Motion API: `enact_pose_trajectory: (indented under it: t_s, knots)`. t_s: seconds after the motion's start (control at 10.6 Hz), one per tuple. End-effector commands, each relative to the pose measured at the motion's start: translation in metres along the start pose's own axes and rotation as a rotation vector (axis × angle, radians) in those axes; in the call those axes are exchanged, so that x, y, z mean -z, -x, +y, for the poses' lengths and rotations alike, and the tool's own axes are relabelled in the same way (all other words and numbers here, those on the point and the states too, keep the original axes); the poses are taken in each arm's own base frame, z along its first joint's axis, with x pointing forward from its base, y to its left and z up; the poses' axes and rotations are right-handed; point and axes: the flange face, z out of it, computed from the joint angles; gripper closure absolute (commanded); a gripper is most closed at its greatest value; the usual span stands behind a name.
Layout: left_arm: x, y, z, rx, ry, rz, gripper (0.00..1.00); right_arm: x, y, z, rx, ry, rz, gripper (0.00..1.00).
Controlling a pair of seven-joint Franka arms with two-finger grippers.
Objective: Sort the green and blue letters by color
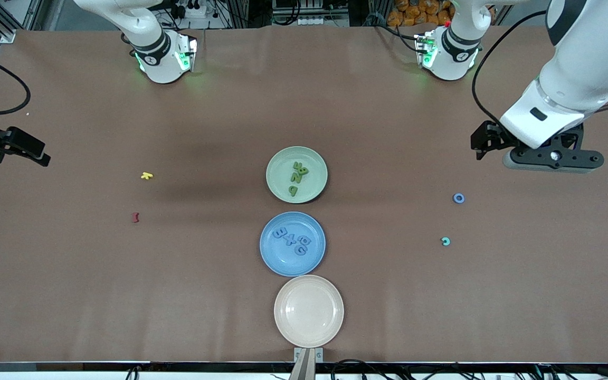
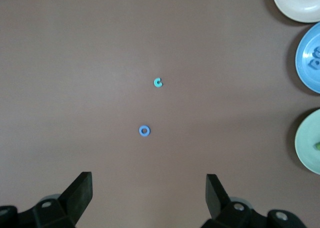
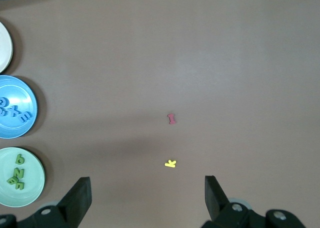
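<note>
A blue ring-shaped letter (image 1: 458,198) (image 2: 144,131) and a teal C-shaped letter (image 1: 445,241) (image 2: 158,82) lie loose on the table toward the left arm's end. Four green letters (image 1: 297,178) (image 3: 16,175) rest in the green plate (image 1: 281,169). Several blue letters (image 1: 293,241) (image 3: 14,110) rest in the blue plate (image 1: 283,258). My left gripper (image 1: 549,157) (image 2: 149,180) hangs open and empty over bare table close to the blue ring. My right gripper (image 1: 27,149) (image 3: 147,183) hangs open and empty over the right arm's end of the table.
An empty beige plate (image 1: 309,311) sits nearest the front camera, in line with the other two plates. A yellow letter (image 1: 146,176) (image 3: 170,163) and a dark red letter (image 1: 135,217) (image 3: 172,119) lie toward the right arm's end. Brown tabletop (image 1: 388,295) surrounds everything.
</note>
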Motion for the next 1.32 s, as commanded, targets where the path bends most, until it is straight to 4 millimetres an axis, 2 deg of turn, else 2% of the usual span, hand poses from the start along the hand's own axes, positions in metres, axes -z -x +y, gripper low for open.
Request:
enact_pose_trajectory:
  t_s: [0.0,0.19,0.38,0.47,0.85,1.04,1.23]
  knots:
    - [0.025,0.020,-0.009,0.018,0.045,-0.034,0.00,0.003,0.001,-0.005,-0.002,0.013,0.008,0.00]
    - [0.036,0.023,-0.033,0.062,0.053,-0.015,0.00,0.002,0.000,-0.007,0.002,0.012,0.014,0.00]
    - [0.032,0.022,-0.075,0.140,0.182,-0.033,0.00,0.003,-0.001,-0.005,-0.001,0.011,0.025,0.00]
    - [0.034,0.024,-0.081,0.135,0.193,-0.026,0.00,0.004,-0.001,-0.004,-0.001,0.011,0.026,0.00]
    - [0.044,0.031,-0.078,0.135,0.165,0.013,0.00,0.002,-0.002,0.002,-0.012,0.019,0.024,0.00]
    - [0.045,0.033,-0.061,0.083,0.043,0.068,0.00,0.001,-0.002,0.007,-0.020,0.021,0.021,0.00]
    - [0.047,0.031,-0.060,0.070,0.005,0.082,0.00,-0.002,-0.004,0.008,-0.021,0.023,0.017,0.00]
